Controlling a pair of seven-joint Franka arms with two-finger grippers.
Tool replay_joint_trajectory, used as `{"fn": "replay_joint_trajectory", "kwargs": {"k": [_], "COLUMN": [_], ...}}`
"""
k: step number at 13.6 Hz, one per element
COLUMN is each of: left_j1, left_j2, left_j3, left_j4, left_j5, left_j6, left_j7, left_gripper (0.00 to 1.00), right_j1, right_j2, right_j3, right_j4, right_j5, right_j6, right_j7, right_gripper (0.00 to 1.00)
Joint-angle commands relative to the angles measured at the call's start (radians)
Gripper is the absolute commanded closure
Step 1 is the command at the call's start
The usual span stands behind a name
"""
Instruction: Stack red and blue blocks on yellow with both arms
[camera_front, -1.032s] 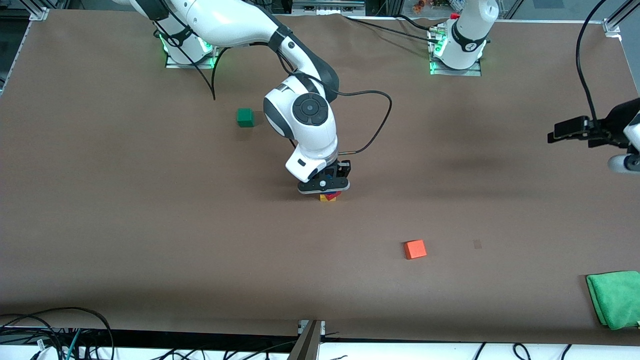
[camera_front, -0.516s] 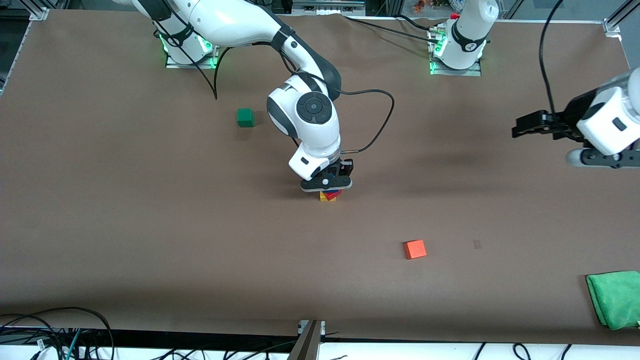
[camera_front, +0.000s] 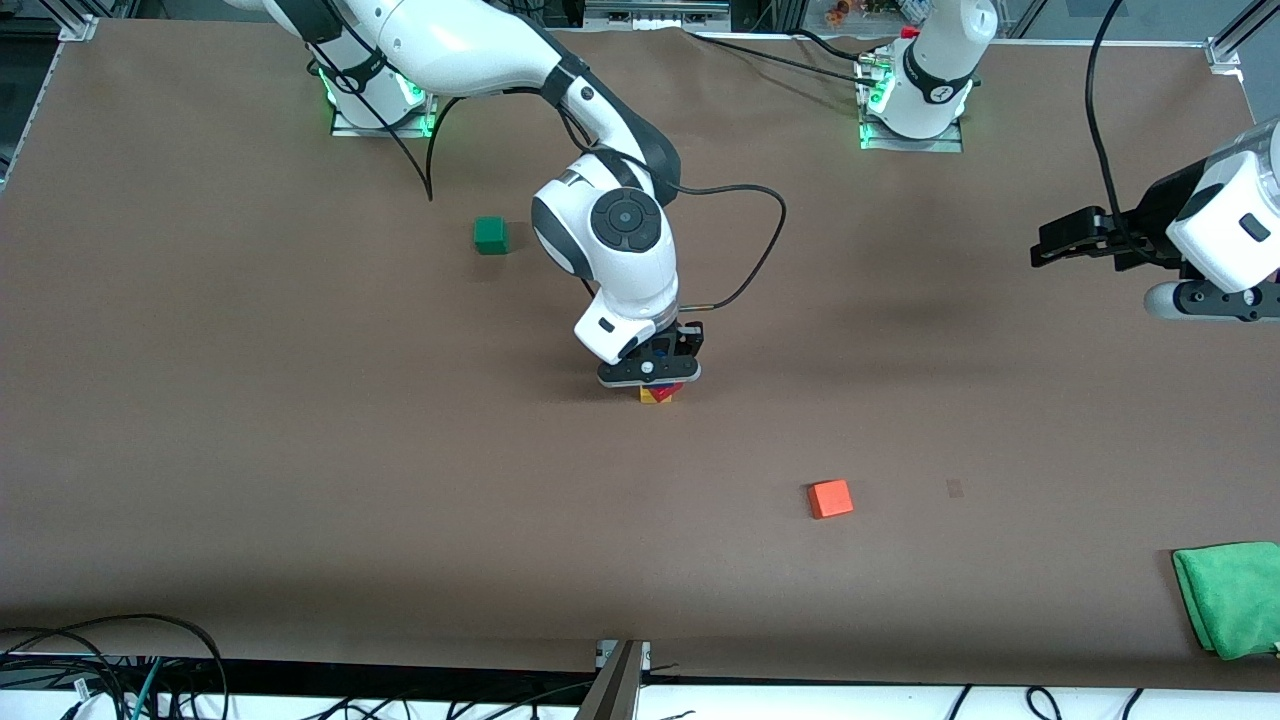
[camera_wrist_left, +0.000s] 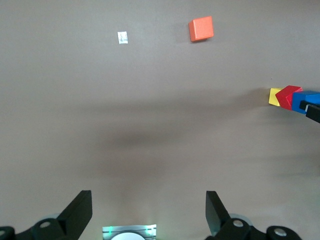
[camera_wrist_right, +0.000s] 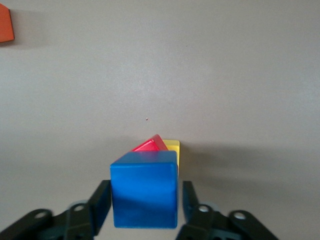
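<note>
The yellow cube (camera_wrist_right: 173, 147) rests on the table with the red block (camera_wrist_right: 150, 145) turned at an angle on it and the blue block (camera_wrist_right: 145, 190) on top. My right gripper (camera_wrist_right: 146, 192) is open around the blue block, one finger close against it and a small gap at the other. In the front view that gripper (camera_front: 650, 375) covers the stack, leaving only bits of yellow (camera_front: 650, 397) and red (camera_front: 668, 390) showing. My left gripper (camera_front: 1045, 245) hangs open and empty over the left arm's end of the table. The left wrist view shows the stack's blue block (camera_wrist_left: 302, 101) from afar.
An orange cube (camera_front: 830, 498) lies nearer the front camera than the stack, toward the left arm's end. A green cube (camera_front: 490, 235) sits closer to the right arm's base. A folded green cloth (camera_front: 1230, 597) lies at the front corner of the left arm's end.
The right gripper's fingers have parted from the blue block, which stays on the stack. The left arm's hand has swung in from the table's end.
</note>
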Motion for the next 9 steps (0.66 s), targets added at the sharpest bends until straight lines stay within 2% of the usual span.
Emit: {"fn": "replay_joint_trajectory", "kwargs": {"k": [1,4,6,8,9], "left_j1": [0.007,0.006,0.006,0.009,0.007], "left_j2": [-0.009,0.005,0.003,-0.003,-0.029], "left_j3": [-0.005,0.001,0.006,0.004,0.001], "left_j4": [0.026,0.032,0.069,0.031,-0.024], "left_j5": [0.062,0.069,0.07,0.069,0.069], "left_j6": [-0.005,-0.002,0.001,0.053,0.113], "left_j7": [0.081,0.107,0.107,0.101,0.095], "left_gripper": [0.0,0.0,0.0,0.0,0.0], "right_j1": [0.012,0.012,0.009,0.0,-0.008], "right_j2": [0.022,0.016,-0.007,-0.052,-0.074], "right_j3": [-0.011,-0.012,-0.017,-0.017,-0.024], "right_j4": [0.037,0.037,0.039,0.039,0.037], "right_j5": [-0.02,-0.02,-0.019,-0.02,-0.019], "right_j6": [0.004,-0.004,-0.043,-0.106,-0.116], "right_j7": [0.027,0.026,0.018,0.004,-0.012], "right_gripper": [0.01,0.01,0.01,0.0,0.0]}}
